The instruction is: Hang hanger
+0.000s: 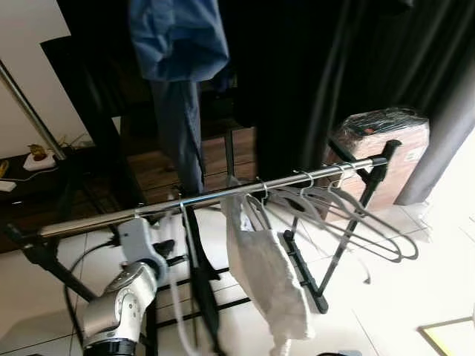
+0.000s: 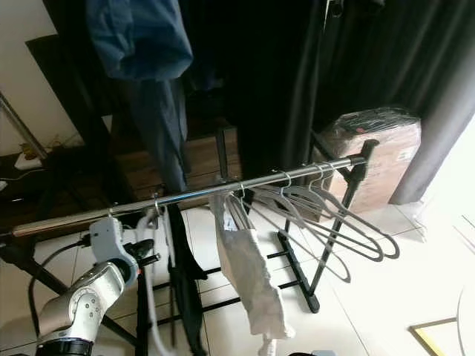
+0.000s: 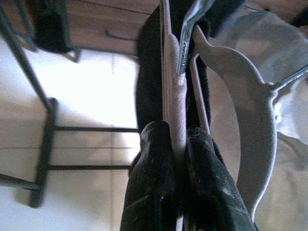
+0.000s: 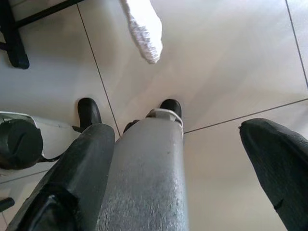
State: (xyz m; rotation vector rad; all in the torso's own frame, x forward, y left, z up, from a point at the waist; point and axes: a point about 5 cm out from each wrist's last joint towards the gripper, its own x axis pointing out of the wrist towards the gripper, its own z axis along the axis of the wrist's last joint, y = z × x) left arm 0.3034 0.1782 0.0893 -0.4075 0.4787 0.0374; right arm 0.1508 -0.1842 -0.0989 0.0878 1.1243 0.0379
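Left gripper (image 3: 175,144) has its fingers clenched on the hanger (image 3: 174,96), hook (image 1: 182,205) barely over the rail (image 1: 223,191), so letting go early could drop it.

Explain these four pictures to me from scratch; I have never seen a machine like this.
This is a walking humanoid robot with two silver arms, each ending in a gripper of two long black fingers. The two wide pictures come from a stereo camera on its head, looking down at a clothes rail on a tiled floor. Grey hangers and a white cloth hang on the rail; a wrapped box stands behind. The other two pictures come from cameras on the wrists. The left gripper, raised below the rail, is shut on a pale hanger whose metal hook points up. The right gripper hangs open over the floor.
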